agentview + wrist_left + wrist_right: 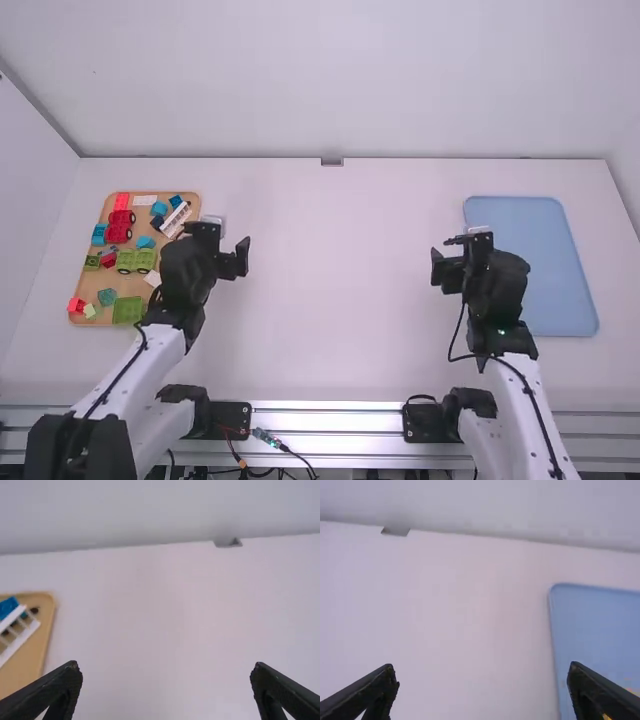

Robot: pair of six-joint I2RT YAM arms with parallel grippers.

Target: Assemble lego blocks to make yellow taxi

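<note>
My left gripper is open over the table beside the tan tray's right edge; in the left wrist view the left gripper has nothing between its fingers. The right gripper stands open at the blue tray's left edge, and the right gripper is empty in its wrist view. Loose blocks lie on the tan tray: a red wheeled piece, a green wheeled piece, a green block and a white slatted piece. Something yellow shows past a right finger, over the blue tray.
The blue tray lies on the right side of the white table. A wide stretch of tabletop separates the two grippers. A wall rises behind the table's far edge, with a small grey fitting at its middle.
</note>
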